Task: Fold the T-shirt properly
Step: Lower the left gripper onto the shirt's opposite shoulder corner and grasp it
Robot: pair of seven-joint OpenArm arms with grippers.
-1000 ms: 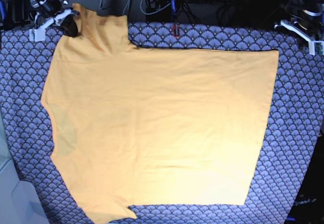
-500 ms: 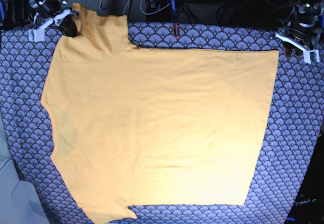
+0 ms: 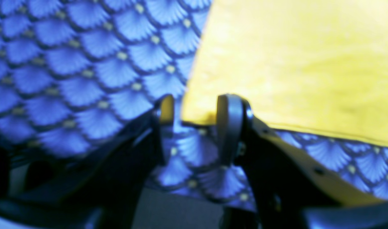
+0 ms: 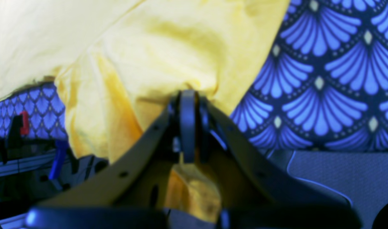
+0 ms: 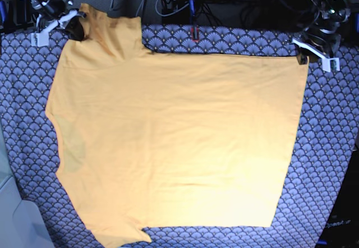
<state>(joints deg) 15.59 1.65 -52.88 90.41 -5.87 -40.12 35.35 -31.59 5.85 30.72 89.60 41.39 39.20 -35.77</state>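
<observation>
Right gripper (image 4: 188, 95), far-left corner of the T-shirt (image 5: 174, 141): fingers clamped on a bunched sleeve. Shirt lies spread flat over the blue fan-patterned bench cloth (image 5: 331, 147), yellow-orange, plain, mostly smooth. Left gripper (image 3: 194, 109), at the shirt's far-right hem corner: fingers parted, straddling that corner, nothing held. Fabric looks light, limp, likely to sag and crease; best taken at corners and hems.

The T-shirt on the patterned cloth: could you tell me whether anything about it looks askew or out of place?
Mostly flat, but the T-shirt has one sleeve bunched and lifted at the far corner, pinched in the shut right gripper.
</observation>
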